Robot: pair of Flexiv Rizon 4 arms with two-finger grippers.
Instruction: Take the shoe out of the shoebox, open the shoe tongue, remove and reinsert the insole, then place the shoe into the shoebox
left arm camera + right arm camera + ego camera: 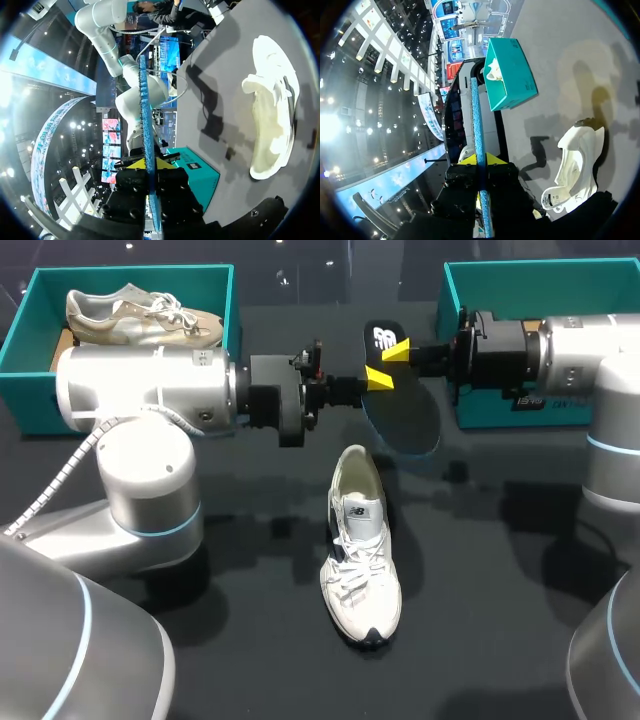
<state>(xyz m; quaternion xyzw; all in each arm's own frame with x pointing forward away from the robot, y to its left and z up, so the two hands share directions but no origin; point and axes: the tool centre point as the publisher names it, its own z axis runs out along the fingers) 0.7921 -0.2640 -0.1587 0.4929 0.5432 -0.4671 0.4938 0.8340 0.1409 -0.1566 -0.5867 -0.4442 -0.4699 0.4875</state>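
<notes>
The silver-grey left arm (150, 400) and right arm (590, 350) are built of fat, smooth cylinders, each joint edged by a thin light-blue ring. A ribbed white cable (55, 490) runs beside the left arm. Both wrists end in black, screw-studded housings; the left tool (378, 378) and right tool (397, 350) have bright yellow wedge tips.
</notes>
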